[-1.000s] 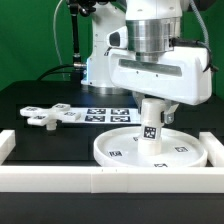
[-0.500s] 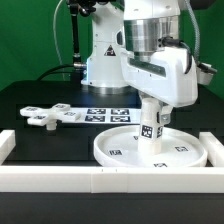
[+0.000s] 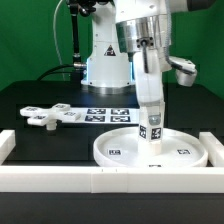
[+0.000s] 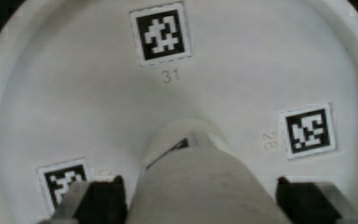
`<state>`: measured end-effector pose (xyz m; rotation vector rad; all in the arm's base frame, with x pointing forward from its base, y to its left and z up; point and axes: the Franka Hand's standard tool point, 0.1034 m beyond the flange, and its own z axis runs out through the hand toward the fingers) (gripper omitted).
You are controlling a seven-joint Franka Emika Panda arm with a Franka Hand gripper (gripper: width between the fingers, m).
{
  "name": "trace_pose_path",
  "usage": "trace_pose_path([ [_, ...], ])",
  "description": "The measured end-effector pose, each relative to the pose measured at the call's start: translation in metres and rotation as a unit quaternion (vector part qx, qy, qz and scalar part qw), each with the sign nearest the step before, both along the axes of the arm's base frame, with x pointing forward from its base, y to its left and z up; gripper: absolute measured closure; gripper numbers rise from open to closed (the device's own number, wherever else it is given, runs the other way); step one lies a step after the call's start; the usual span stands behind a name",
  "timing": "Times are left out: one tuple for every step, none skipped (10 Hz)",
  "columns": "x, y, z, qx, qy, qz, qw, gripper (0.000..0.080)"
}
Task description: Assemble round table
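The white round disc [image 3: 118, 150] lies on the black table behind the front border bar, its tags facing up. The short cylindrical leg [image 3: 152, 126] stands upright at the disc's middle. My gripper [image 3: 151, 108] comes straight down on the leg and is shut on it, seen edge-on. In the wrist view the leg [image 4: 208, 170] fills the gap between my two dark fingers [image 4: 101, 202], with the disc [image 4: 87, 90] below. The cross-shaped foot [image 3: 44, 116] lies apart on the exterior view's left.
The marker board [image 3: 104, 113] lies behind the disc. White border bars run along the front [image 3: 90, 180], the exterior view's left [image 3: 7, 145] and its right [image 3: 215, 150]. The arm's base [image 3: 105, 65] stands behind.
My hand has turned about its vertical axis, from broadside to edge-on, while staying on the leg. The leg and disc stay in place.
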<state>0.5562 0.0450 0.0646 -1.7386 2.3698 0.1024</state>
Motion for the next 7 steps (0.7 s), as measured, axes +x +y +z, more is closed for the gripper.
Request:
trace_pose_path([
  [-0.0001, 0.0006, -0.0002, 0.001, 0.001, -0.004, 1.000, 0.0392],
  [-0.0004, 0.0012, -0.0007, -0.001, -0.002, 0.015, 1.000, 0.0282],
  [-0.0004, 0.0013, -0.0007, -0.004, -0.005, 0.034, 0.999, 0.0179],
  [-0.0004, 0.0017, -0.0006, -0.004, -0.006, 0.040, 0.999, 0.0179],
  [-0.0005, 0.0017, -0.0009, -0.008, -0.011, 0.073, 0.997, 0.0156],
  [-0.0006, 0.0017, -0.0010, -0.014, -0.020, 0.121, 0.992, 0.0151],
  [-0.0006, 0.0017, -0.0011, -0.019, -0.027, 0.162, 0.986, 0.0151],
])
